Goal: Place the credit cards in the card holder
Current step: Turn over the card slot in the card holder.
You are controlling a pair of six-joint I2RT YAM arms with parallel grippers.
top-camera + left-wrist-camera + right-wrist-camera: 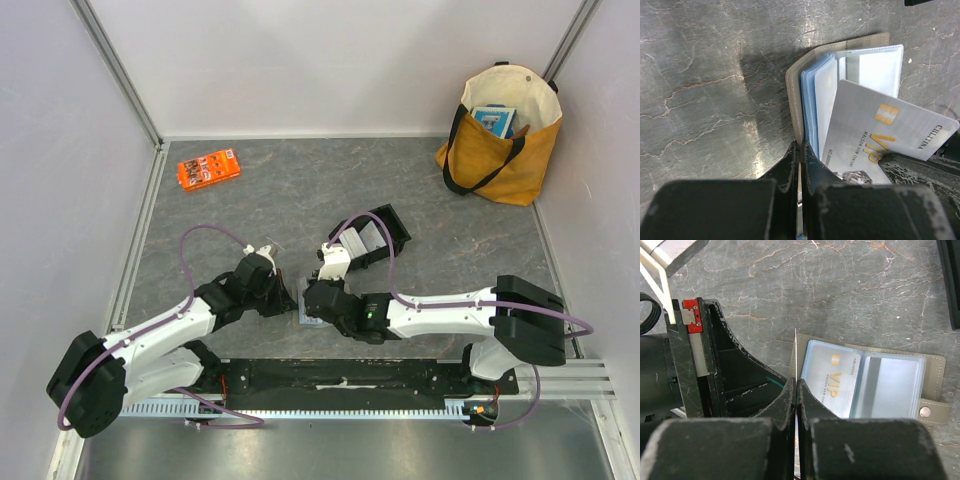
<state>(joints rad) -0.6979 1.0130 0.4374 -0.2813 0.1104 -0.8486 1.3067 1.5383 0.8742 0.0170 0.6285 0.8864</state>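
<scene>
The card holder [795, 90] lies open on the table, taupe cover outside, pale blue sleeves [812, 95] inside. My left gripper [801, 147] is shut on the holder's left cover, lifting that edge. My right gripper [797, 382] is shut on a credit card, which runs edge-on as a thin white line [796, 347] up from its jaws. In the left wrist view that card [875, 132], silver with gold VIP lettering, stands tilted over the sleeves. Another VIP card [832, 377] sits in the holder's [935, 365] left sleeve. Seen from the top, both grippers [285, 300] [312, 300] meet over the holder [310, 320].
A black open tray [392, 222] with pale cards [368, 238] in it stands just behind the grippers. An orange packet [208, 168] lies at the back left. A yellow tote bag [500, 140] stands in the back right corner. White walls enclose the grey table.
</scene>
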